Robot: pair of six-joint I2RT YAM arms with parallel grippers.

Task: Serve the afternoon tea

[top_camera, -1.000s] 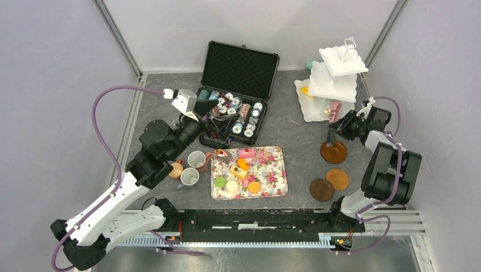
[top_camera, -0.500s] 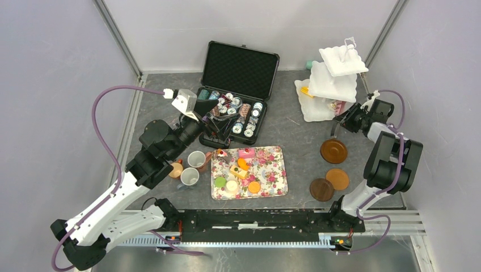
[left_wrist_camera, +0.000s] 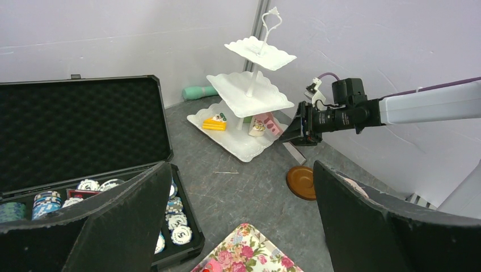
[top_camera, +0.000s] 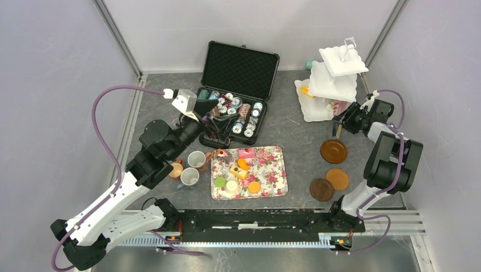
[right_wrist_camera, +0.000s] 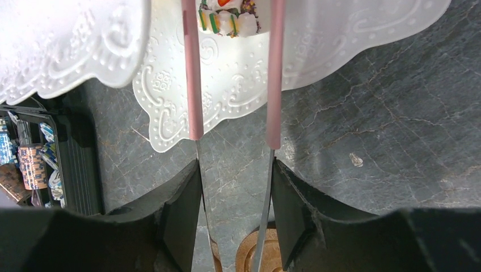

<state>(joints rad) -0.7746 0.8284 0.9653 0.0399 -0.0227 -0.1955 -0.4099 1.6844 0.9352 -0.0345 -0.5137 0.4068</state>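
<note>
Grey tabletop [right_wrist_camera: 363, 113], right claw [right_wrist_camera: 235, 170] holding pink tongs [right_wrist_camera: 192, 73], probable cake [right_wrist_camera: 227, 20] cropped

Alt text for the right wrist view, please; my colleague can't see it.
The right gripper holds pink tongs, whose two arms reach over the bottom tier of the white stand, one on each side of a small decorated cake at the top edge. A chip case shows at the left.

Bright, soft, even light from overhead; only faint shadows on the grey worktop [top_camera: 295, 136]. Near-washout on the white stand [right_wrist_camera: 340, 45] at 12 o'clock in the right wrist view. Murk and soft focus on the left tool [left_wrist_camera: 241, 170] towards 6 o'clock.
</note>
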